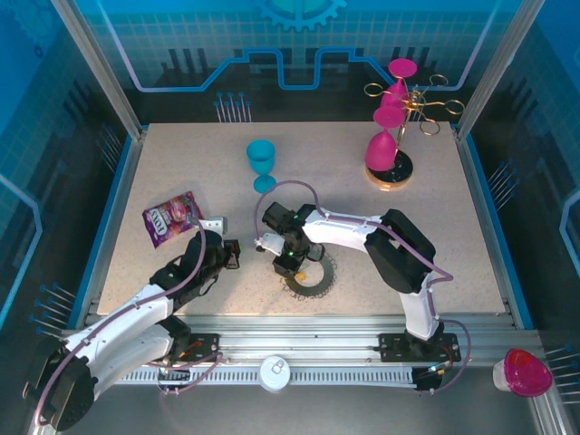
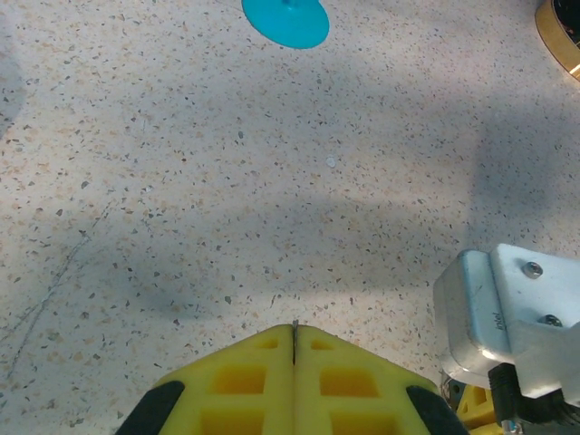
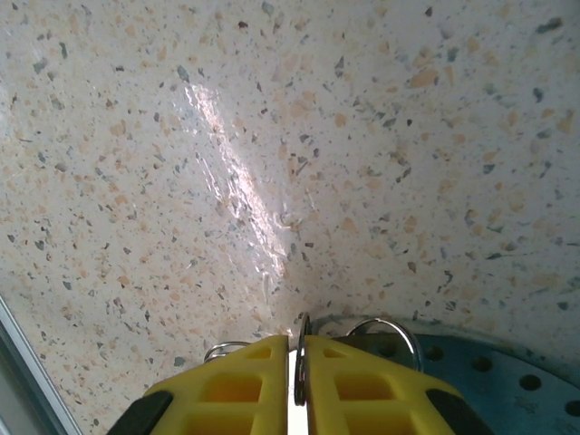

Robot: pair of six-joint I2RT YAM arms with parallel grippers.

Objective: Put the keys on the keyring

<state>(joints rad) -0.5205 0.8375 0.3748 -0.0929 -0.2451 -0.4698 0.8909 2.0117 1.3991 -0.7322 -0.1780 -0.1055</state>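
The keyring point(image 1: 319, 283) is a dark, frilly-edged loop lying flat near the table's front middle. In the right wrist view it is a perforated dark band point(image 3: 507, 385) at the lower right. My right gripper point(image 1: 287, 264) points down at the keyring's left rim, where a small orange-yellow piece peeks out. Its yellow fingers point(image 3: 362, 390) stand almost together on a thin metal ring of the keys point(image 3: 302, 349), held edge-on, with a hairline gap at the left finger. Small split rings point(image 3: 391, 328) lie on either side. My left gripper point(image 2: 294, 333) is shut, hovering over bare table left of the keyring.
A blue goblet point(image 1: 261, 161) stands behind the grippers, its foot point(image 2: 285, 18) in the left wrist view. A purple snack bag point(image 1: 170, 217) lies at the left. The gold rack point(image 1: 412, 109) with pink goblets stands at the back right. The right arm's silver wrist point(image 2: 507, 317) is close beside my left gripper.
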